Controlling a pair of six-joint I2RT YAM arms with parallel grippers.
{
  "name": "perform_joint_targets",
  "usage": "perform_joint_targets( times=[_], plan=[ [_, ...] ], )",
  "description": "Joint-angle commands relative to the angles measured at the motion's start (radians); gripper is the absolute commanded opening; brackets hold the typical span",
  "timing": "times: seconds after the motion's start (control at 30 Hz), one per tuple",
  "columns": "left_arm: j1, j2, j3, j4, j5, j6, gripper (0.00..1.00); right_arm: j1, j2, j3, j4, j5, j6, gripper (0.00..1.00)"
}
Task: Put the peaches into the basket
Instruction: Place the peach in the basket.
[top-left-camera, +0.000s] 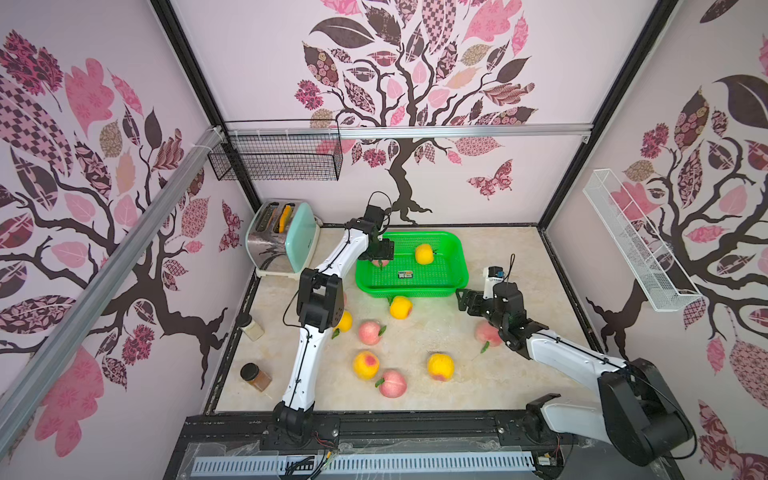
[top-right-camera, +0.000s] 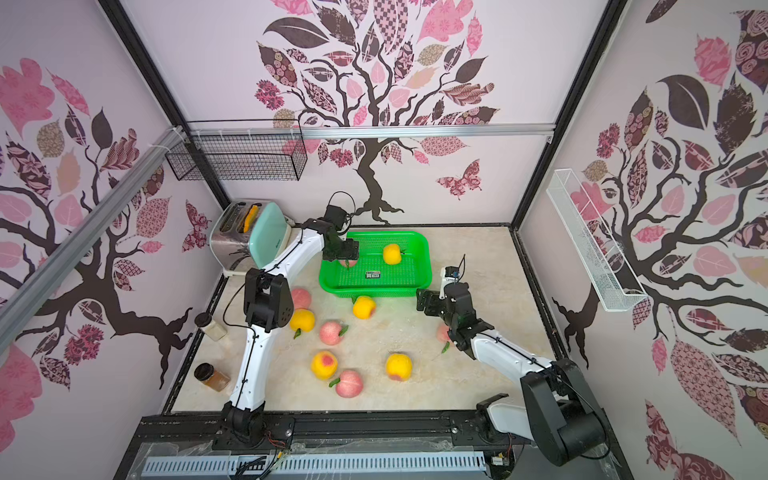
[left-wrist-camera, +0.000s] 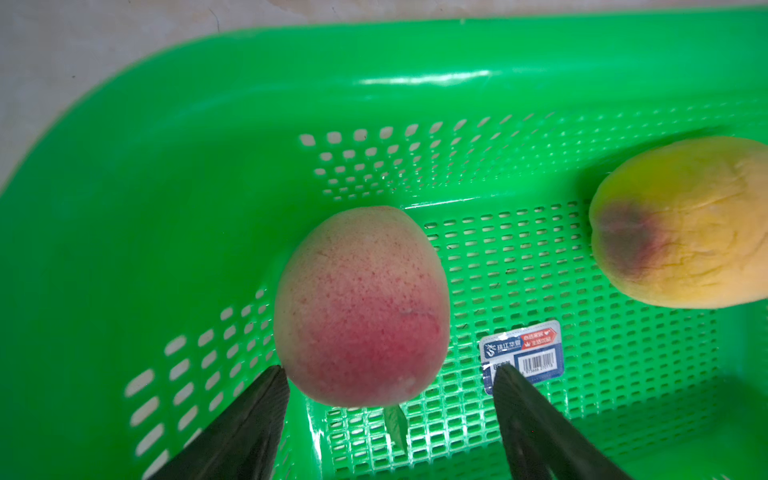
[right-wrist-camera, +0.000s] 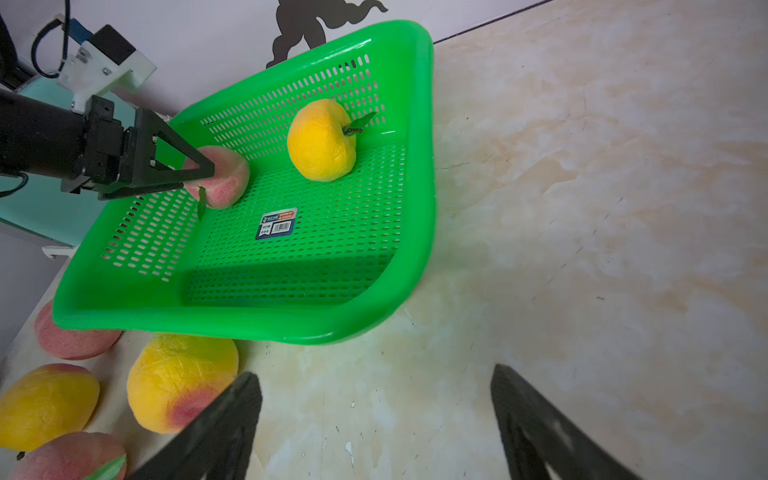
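The left jaws are reaching down into the basket (top-left-camera: 432, 291) at the upper middle of a top view, over its left end. They are standing parted a little wider than the pink peach (left-wrist-camera: 361, 307). In the left wrist view one finger is just touching the fruit's side while the other is showing a clear gap, so nothing is being squeezed. The peach is either sitting on the basket's perforated floor or dropping onto it; I cannot tell which. A yellow peach (top-left-camera: 424, 254) is already lying in the basket toward the right, with the label (top-left-camera: 405, 274) lying roughly between the two.

The step in hand is looking like the release. Doing it well is calling for a slightly wider opening so the touching finger is not dragging the fruit, then a straight lift before any swing, because the basket's left wall and back rim are sitting close around the jaws.

The right jaws are hanging wide open and empty over bare tabletop (top-left-camera: 478, 395), just right of the basket's front right corner. Eight more peaches (top-right-camera: 331, 332) are waiting on the tabletop below the basket in the frame, the nearest one (top-left-camera: 401, 307) lying just beside the front rim. The middle is looking crowded and the right side open, while the toaster (top-left-camera: 282, 237) and two jars (top-left-camera: 255, 376) are lining the left edge.
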Motion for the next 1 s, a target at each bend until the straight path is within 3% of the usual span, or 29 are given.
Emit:
perform_joint_targets(
  times=[0.0, 0.67, 0.97],
  plan=[
    [-0.001, -0.034, 0.028, -0.002, 0.036, -0.009, 0.81, 0.002, 0.012, 0.040, 0.002, 0.009, 0.001, 0.89],
    [0.000, -0.209, -0.042, -0.008, 0.068, -0.032, 0.82, 0.002, 0.008, 0.041, -0.007, 0.015, -0.005, 0.89],
    [0.015, -0.410, -0.305, 0.000, 0.014, -0.019, 0.83, 0.003, 0.015, 0.042, -0.010, 0.030, -0.005, 0.89]
  ],
)
